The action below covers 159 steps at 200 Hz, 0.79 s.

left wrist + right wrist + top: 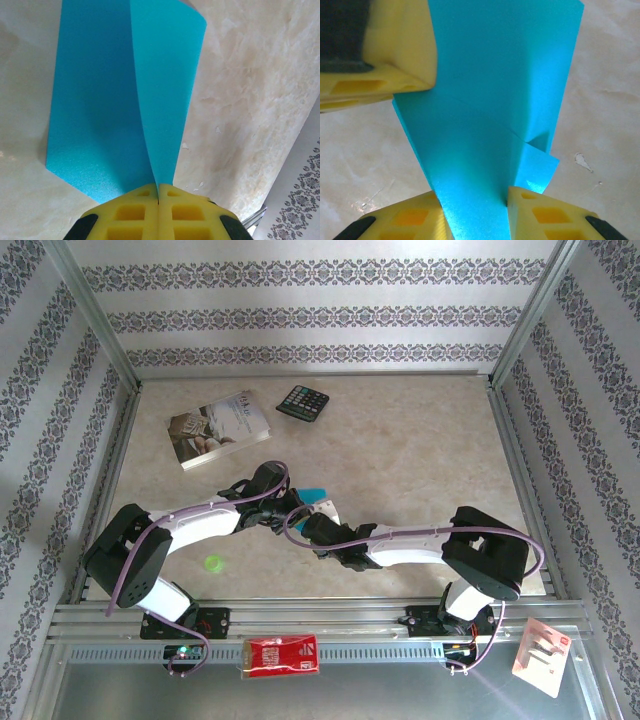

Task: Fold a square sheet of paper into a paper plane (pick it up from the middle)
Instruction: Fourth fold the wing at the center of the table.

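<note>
Pinching the square sheet of paper (100,100) at its raised fold, my left gripper (158,187) is clenched tight. Centre: one half of the sheet lies on the surface (250,100), between both arms. Right: my right gripper (474,200) straddles the sheet, jaws parted, not clamped.

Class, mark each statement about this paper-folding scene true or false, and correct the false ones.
1. The left claw is shut on the blue paper. True.
2. The calculator lies on top of the book. False: it lies beside the book.
3. The right claw has its jaws apart with the blue paper between them. True.
4. The red packet sits mid-table. False: it lies on the near rail.
</note>
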Each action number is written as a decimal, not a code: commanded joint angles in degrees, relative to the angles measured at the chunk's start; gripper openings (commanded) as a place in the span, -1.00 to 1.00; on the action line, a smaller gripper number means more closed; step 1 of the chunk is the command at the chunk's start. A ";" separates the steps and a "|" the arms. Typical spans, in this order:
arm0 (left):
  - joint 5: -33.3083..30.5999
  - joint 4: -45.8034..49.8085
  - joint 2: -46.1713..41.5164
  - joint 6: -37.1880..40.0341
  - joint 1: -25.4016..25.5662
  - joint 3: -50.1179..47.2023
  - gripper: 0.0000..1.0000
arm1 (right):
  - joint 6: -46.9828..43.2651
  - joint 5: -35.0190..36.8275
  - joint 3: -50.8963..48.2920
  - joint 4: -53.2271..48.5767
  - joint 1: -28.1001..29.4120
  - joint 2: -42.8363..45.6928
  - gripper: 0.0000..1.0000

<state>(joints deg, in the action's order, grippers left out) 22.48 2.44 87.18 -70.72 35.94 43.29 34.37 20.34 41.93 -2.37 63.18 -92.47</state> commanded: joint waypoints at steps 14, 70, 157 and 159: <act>0.85 1.87 0.59 0.96 0.01 1.25 -1.00 | 0.41 2.07 1.22 -1.36 0.51 -0.78 -0.38; 1.29 1.82 1.16 1.19 0.00 1.37 -1.00 | 0.17 2.84 1.56 -1.76 0.54 -1.67 -0.42; 2.64 4.37 1.60 1.48 -0.35 2.94 -1.00 | -1.98 6.73 2.73 -5.79 1.89 -0.50 -0.20; 2.65 4.38 1.64 1.47 -0.35 2.96 -1.00 | -2.01 6.86 2.81 -5.91 1.91 -0.45 -0.20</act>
<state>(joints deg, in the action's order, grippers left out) 23.94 3.75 88.47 -70.22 35.90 44.40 33.71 23.75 43.05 -5.72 64.31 -93.30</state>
